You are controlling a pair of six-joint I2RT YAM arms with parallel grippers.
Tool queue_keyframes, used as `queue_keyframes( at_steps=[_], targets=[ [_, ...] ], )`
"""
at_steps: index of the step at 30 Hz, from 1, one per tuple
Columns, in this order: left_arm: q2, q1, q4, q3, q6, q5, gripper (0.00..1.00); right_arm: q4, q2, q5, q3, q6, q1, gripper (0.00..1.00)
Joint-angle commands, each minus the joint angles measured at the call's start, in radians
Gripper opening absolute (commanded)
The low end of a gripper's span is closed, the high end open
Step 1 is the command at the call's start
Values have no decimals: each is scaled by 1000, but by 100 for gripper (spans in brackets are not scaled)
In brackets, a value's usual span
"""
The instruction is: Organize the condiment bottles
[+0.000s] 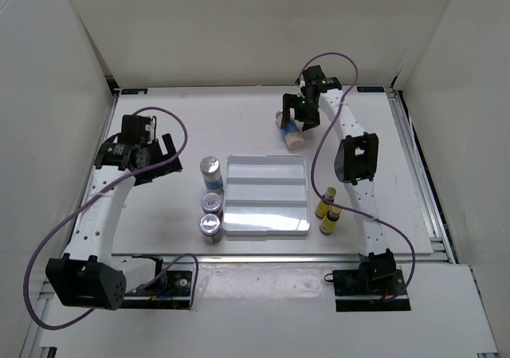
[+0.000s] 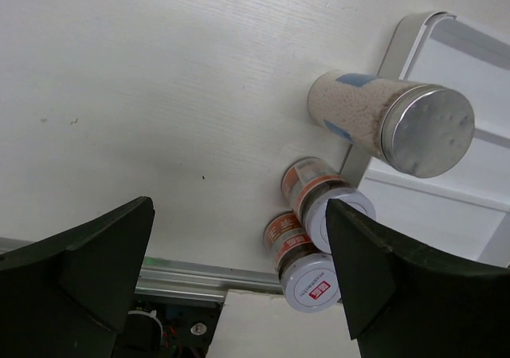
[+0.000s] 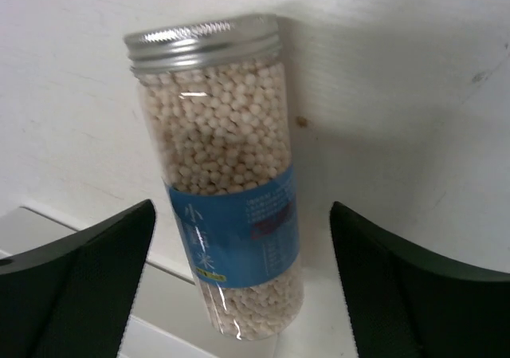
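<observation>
From above, the left gripper hangs open to the left of a column of one tall bottle and two short jars, which stands just beside the white tray. Two yellow bottles stand to the tray's right. The right gripper is over a second tall bottle, which seems to lie beyond the tray.

The left wrist view adds the jars' reddish labels and shows nothing between the spread fingers.

The right wrist view shows what the overhead hides: the bottle, full of white beads, sits between the parted fingers, and neither is visibly touching it.
</observation>
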Motion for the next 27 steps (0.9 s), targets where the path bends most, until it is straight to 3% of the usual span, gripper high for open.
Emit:
queue_keyframes(
  at_steps=[1, 4, 5, 8, 11, 22, 27],
  targets=[
    [23, 6, 6, 62, 17, 5, 100, 50, 17, -25, 56, 18, -4, 88],
    [48, 6, -4, 84, 17, 5, 100, 18, 26, 47, 47, 29, -14, 74],
    [57, 6, -4, 95, 17, 5, 100, 9, 27, 73, 18, 47, -23, 61],
    [66, 6, -4, 104, 17, 5, 100, 9, -16, 116, -83, 101, -76, 40],
    [66, 6, -4, 104, 17, 5, 100, -13, -56, 142, -200, 150, -133, 27],
    [57, 15, -4, 84, 8, 23, 100, -54, -176, 297, -384, 65, -195, 20],
    [36, 15, -4, 64, 8, 34, 100, -54, -272, 334, -562, 20, -204, 20]
  ],
)
